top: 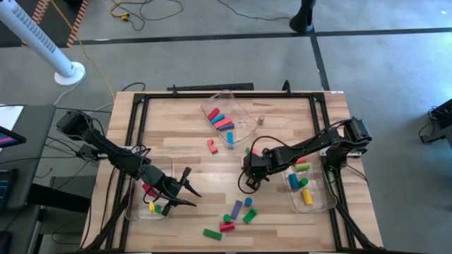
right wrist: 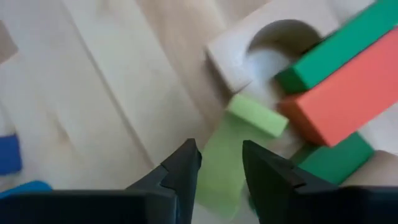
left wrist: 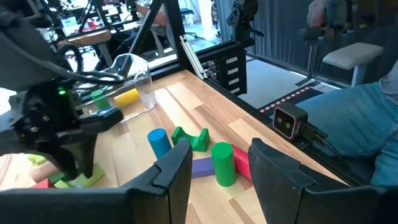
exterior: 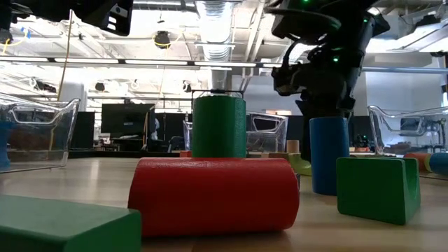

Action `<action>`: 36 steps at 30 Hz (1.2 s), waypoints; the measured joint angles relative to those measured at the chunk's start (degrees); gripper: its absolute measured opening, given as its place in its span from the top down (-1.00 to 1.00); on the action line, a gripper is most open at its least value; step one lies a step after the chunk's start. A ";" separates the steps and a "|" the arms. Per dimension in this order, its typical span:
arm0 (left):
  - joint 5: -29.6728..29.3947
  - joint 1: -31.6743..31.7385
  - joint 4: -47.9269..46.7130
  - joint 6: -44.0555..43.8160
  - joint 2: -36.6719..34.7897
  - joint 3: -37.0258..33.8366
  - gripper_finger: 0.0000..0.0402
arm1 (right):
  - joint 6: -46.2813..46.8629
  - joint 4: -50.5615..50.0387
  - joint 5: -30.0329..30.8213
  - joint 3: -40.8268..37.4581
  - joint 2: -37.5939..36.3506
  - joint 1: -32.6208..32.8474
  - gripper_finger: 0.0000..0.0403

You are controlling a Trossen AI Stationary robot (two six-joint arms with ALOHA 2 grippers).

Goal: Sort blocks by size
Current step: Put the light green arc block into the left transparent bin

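My right gripper points steeply down at a small heap of blocks near the table's middle and is part open over a light green block. Beside that block lie a tan arch, a green bar and a red bar. My left gripper hovers open and nearly level over the front left of the table, with nothing between its fingers. Ahead of it stand a blue cylinder, a green cylinder and a green arch. My right gripper holds its two fingers apart above the light green block, near one end. The fingers come from above, slanting, and lie across the block. The block's other end lies among the heap, and its underside seems to rest on the table.
Three clear bins stand on the table: one at the far middle, one at the right, one at the front left, each holding blocks. Loose blocks lie near the front edge, and a red block lies mid-table.
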 joint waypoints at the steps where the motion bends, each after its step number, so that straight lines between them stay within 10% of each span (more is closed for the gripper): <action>1: 0.00 0.00 0.00 0.00 0.00 0.00 0.26 | -0.13 -0.04 -0.04 0.00 0.00 0.33 0.19; 15: 0.00 0.00 0.02 0.00 0.00 0.00 0.26 | -1.06 0.05 1.67 0.00 0.01 0.22 -0.24; 36: -0.05 0.00 -0.39 -0.13 0.00 0.00 0.26 | -2.34 1.16 2.81 3.04 7.95 -0.42 -0.10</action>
